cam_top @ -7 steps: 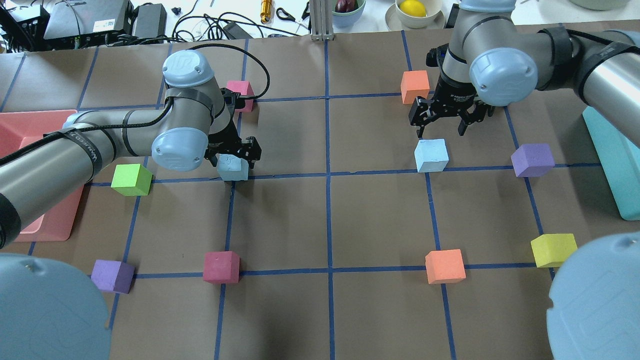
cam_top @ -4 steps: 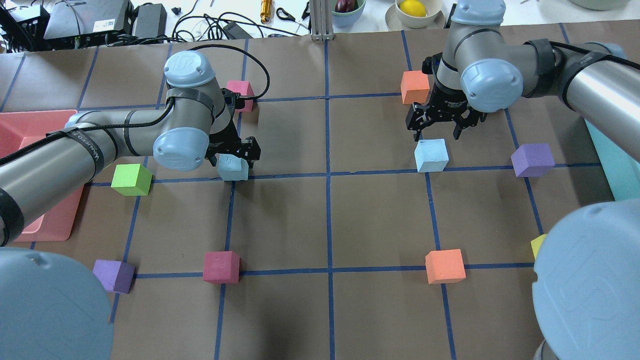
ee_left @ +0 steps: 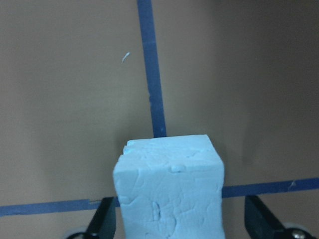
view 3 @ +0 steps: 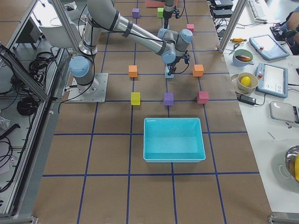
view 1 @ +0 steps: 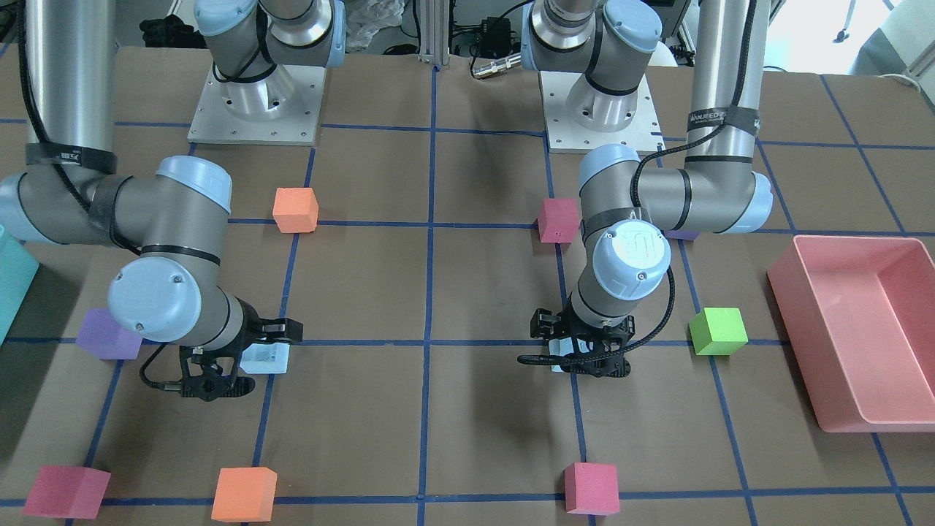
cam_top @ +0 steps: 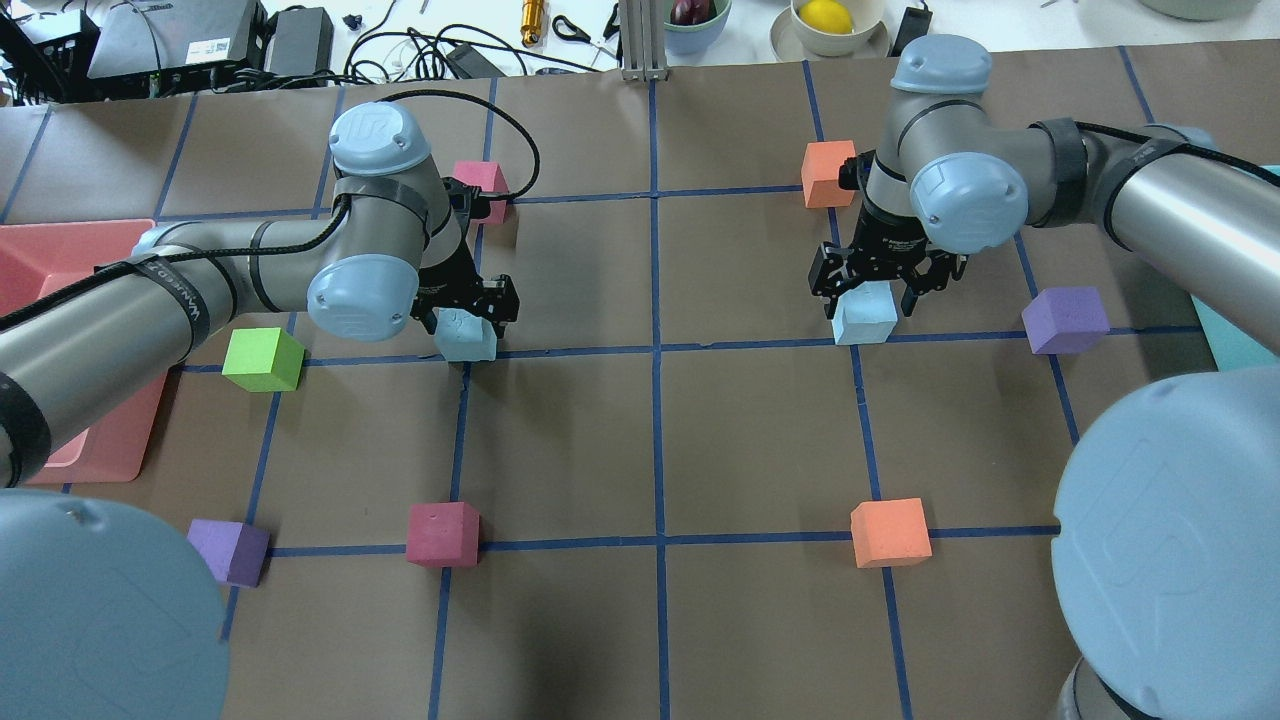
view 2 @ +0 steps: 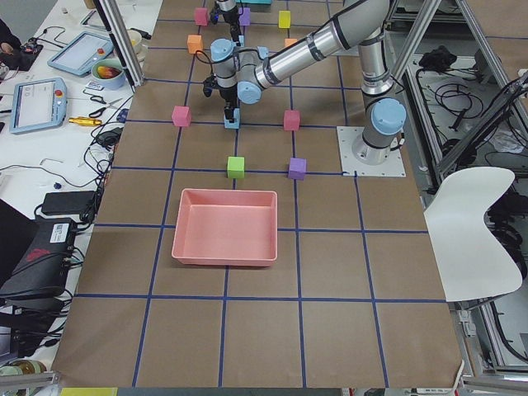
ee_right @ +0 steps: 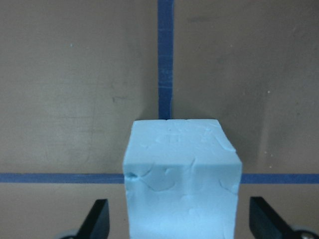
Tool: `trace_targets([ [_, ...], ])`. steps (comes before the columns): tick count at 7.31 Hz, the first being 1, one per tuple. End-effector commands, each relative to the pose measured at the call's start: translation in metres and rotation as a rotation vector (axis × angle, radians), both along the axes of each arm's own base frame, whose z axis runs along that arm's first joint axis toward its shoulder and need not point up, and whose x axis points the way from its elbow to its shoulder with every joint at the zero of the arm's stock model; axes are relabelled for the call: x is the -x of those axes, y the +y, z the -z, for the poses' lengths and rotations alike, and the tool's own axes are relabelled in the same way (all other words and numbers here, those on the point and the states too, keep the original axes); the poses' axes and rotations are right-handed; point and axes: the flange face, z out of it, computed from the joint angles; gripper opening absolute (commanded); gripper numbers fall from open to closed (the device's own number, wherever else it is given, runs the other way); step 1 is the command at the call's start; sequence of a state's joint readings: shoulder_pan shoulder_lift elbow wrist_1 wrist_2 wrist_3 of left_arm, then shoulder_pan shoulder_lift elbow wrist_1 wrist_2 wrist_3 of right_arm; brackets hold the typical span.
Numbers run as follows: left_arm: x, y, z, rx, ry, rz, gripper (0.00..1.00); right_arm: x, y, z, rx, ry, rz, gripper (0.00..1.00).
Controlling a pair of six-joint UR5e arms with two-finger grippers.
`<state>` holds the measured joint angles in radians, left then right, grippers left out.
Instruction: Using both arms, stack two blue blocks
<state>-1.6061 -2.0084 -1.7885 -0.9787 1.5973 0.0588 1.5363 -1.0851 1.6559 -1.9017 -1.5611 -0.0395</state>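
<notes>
One pale blue block [cam_top: 466, 340] sits on a tape crossing at left of centre. My left gripper [cam_top: 468, 312] is low over it and open, its fingers either side of the block. In the left wrist view the block [ee_left: 169, 189] fills the gap, with a space at the right finger [ee_left: 264, 219]. The other blue block [cam_top: 865, 316] sits at right of centre. My right gripper [cam_top: 868, 295] is open and straddles it. In the right wrist view the block [ee_right: 182, 174] sits between the fingers [ee_right: 97, 219] with room on both sides. Both blocks rest on the table.
A green cube [cam_top: 262, 358] and a pink tray [cam_top: 60, 260] lie left of the left block. A pink cube [cam_top: 480, 178] is behind the left wrist. An orange cube [cam_top: 826, 172] and a purple cube [cam_top: 1065, 320] flank the right block. The teal box [view 3: 174, 139] stands far right.
My right gripper has come down over its blue block and now straddles it. The left gripper has stayed around its block.
</notes>
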Motion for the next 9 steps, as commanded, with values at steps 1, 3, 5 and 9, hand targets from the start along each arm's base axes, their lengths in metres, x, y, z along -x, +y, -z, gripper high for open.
trace_targets([
  [1, 0.0, -0.001, 0.001, -0.001, 0.0, -0.002, 0.87, 0.002, 0.0, 0.003, 0.008, 0.002, 0.016, 0.81],
  [3, 0.0, -0.001, 0.002, -0.003, 0.0, -0.007, 0.86, 0.003, -0.002, 0.0, 0.014, 0.001, 0.019, 0.04],
  [5, 0.0, -0.002, 0.001, 0.002, 0.002, -0.001, 0.58, 0.003, -0.006, -0.01, 0.032, 0.002, 0.021, 0.0],
  [9, 0.001, -0.003, 0.0, 0.034, 0.006, 0.004, 0.02, -0.075, 0.065, -0.074, -0.052, -0.041, 0.109, 0.0],
])
